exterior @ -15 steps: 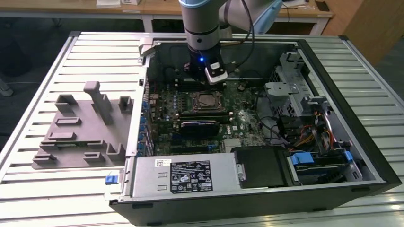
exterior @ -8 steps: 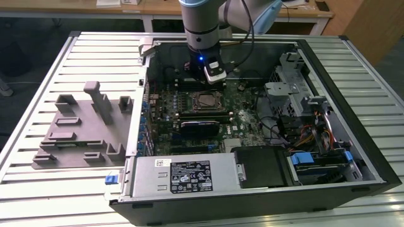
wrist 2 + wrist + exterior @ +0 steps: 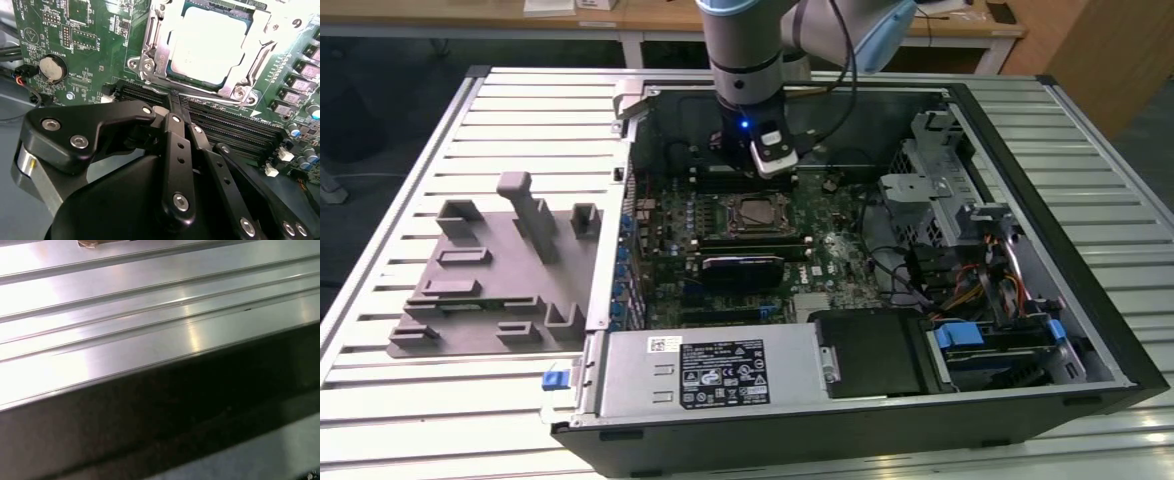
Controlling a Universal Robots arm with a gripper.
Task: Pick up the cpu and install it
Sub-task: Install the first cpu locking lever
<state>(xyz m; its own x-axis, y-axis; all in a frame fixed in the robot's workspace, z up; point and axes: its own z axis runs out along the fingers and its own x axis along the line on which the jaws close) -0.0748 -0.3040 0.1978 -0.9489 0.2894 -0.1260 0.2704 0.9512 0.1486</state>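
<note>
While your arm hangs over the open computer case (image 3: pixel 1067 330), its gripper (image 3: pixel 774 165) sits low above the motherboard (image 3: pixel 847 260), toward the case's far wall. You'll find the cpu (image 3: pixel 207 47) seated flat in the socket frame (image 3: pixel 150 60) in the second wrist view, its pale metal top showing inside the frame (the same socket (image 3: pixel 757 214) sits mid-board in the exterior view), just beside the gripper. Black linkage bars (image 3: pixel 177 165) lie close together in that wrist view, and the jaws are closed. On the ribbed table (image 3: pixel 400 410), a grey plastic fixture tray (image 3: pixel 494 270) lies beside the case, toward the exterior view's left.
</note>
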